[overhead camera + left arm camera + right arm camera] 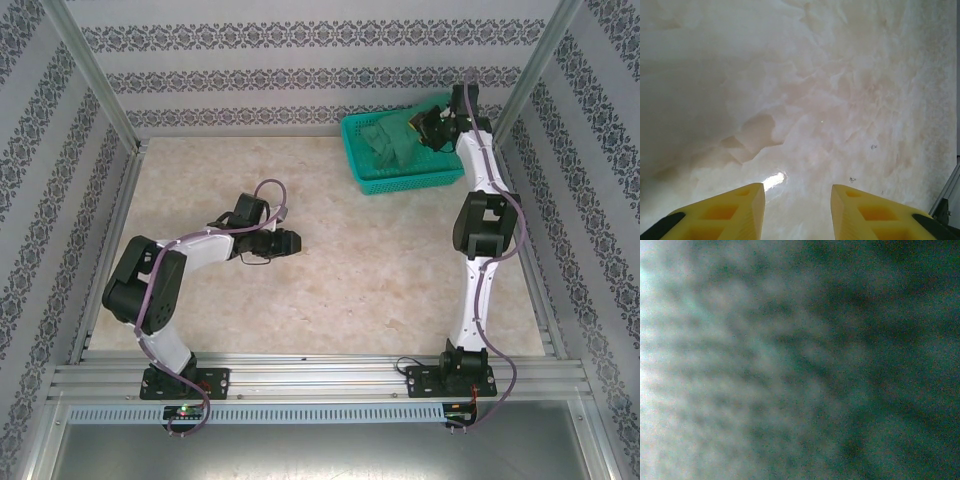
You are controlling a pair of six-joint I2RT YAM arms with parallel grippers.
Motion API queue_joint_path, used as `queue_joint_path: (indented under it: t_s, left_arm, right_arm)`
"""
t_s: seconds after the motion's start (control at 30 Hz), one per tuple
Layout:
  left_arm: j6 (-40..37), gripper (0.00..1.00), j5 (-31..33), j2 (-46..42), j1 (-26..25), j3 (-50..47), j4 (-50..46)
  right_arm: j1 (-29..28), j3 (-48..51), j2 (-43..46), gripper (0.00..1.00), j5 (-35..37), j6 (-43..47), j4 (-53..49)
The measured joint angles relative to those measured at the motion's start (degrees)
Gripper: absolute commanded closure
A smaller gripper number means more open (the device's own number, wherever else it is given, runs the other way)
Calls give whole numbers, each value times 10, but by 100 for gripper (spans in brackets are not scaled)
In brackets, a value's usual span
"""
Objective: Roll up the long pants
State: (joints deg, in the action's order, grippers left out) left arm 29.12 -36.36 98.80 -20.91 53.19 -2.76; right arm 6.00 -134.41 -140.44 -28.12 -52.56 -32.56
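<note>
Long pants (384,142) bunched in basket (408,181) by R fingers (433,128)

dark green pants (385,140), teal mesh basket (408,181), yellow fingers (725,212), marbled beige table (380,270)

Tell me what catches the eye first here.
The teal basket sits at the far right corner of the table, with the dark green pants bundled inside. The right hand grips the pants above it, its wrist view a green blur. The left hand hovers open over bare tabletop, left of centre.
</note>
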Motion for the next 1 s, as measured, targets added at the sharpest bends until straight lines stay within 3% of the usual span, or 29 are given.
queue_joint_path:
  t_s: [0.2, 0.23, 0.27, 0.33, 0.37, 0.4, 0.43, 0.7, 0.87, 1.0]
  left_arm:
    - [5, 60, 3, 21, 0, 0, 4]
    - [6, 57, 5, 25, 0, 0, 5]
    - [7, 54, 9, 27, 0, 0, 5]
    - [9, 47, 17, 27, 0, 0, 7]
    - [8, 40, 24, 26, 0, 0, 7]
    - [9, 24, 29, 26, 0, 0, 6]
    - [5, 0, 38, 24, 0, 0, 6]
    - [-27, 0, 164, -25, 0, 3, -5]
    - [-49, 0, 345, -140, 1, -58, 18]
    - [-117, 0, 466, -254, 4, -166, 132]
  right_arm:
    - [9, 4, -74, 100, 1, -11, 29]
    - [7, 9, -75, 88, 0, -13, 39]
    - [6, 15, -74, 57, 0, -13, 48]
    - [5, 34, -65, 11, 2, -13, 67]
    - [3, 49, -58, 2, 6, -10, 76]
    - [2, 62, -51, 2, 11, -6, 80]
    - [0, 83, -38, 2, 18, 1, 85]
    - [-55, 312, 170, 2, 110, 98, 96]
    - [-155, 505, 393, 2, 192, 207, 130]
    - [-234, 605, 501, 2, 252, 278, 148]
